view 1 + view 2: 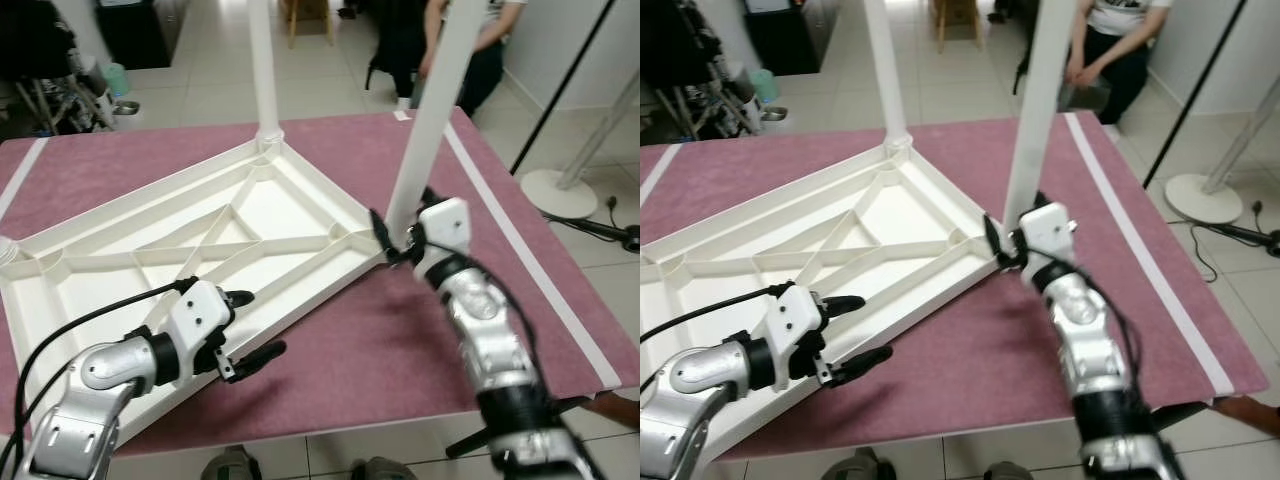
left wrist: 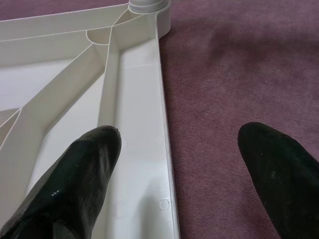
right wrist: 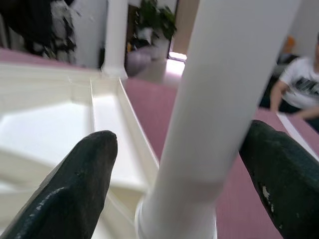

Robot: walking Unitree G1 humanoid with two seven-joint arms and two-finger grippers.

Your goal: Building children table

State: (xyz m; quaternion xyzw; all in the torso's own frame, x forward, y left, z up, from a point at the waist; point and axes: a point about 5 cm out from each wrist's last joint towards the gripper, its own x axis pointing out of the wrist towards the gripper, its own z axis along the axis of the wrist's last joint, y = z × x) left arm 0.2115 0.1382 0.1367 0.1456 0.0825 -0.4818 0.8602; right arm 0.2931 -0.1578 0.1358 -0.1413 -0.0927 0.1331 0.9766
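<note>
A white plastic table top point(image 1: 270, 215) lies upside down on the maroon-covered work table point(image 1: 400, 340), ribs facing up. One white leg point(image 1: 263, 70) stands in its far corner socket. A second white leg point(image 1: 430, 110) stands at the right corner. My right gripper point(image 1: 402, 215) is open at that leg's base, a black finger on each side; the right wrist view shows the leg point(image 3: 219, 99) between the fingers point(image 3: 84, 184). My left gripper point(image 1: 262, 322) is open over the top's near edge point(image 2: 164, 149), one finger above the tray, the other above the cloth.
A person point(image 1: 480, 40) sits beyond the table's far right corner. A white round stand base point(image 1: 555, 190) and a slanting black pole point(image 1: 570, 80) stand on the tiled floor to the right. White tape point(image 1: 530, 260) runs along the table's right side.
</note>
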